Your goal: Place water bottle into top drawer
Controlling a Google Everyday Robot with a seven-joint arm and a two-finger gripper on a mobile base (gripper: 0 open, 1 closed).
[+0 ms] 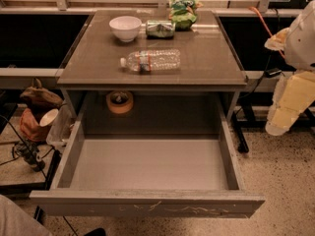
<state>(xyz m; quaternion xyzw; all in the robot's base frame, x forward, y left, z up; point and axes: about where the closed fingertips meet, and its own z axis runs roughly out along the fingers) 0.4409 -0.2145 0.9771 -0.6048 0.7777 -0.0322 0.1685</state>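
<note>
The water bottle [150, 61] lies on its side in the middle of the table top [206, 63], cap to the left, with its red-and-blue label band near the neck. The top drawer [147, 163] is pulled wide open below the table front, and its pale bottom holds only a tape roll. Its scratched front panel [147, 206] faces me. My gripper [283, 117] hangs at the far right on the pale arm, beside the table and above the top's level, well away from the bottle and holding nothing that shows.
A white bowl [125, 27], a green-labelled can [160, 28] lying on its side and a green bag [183, 13] sit at the back of the table. A tape roll [119, 102] lies in the back of the open drawer. Bags and cables [34, 117] crowd the floor at the left.
</note>
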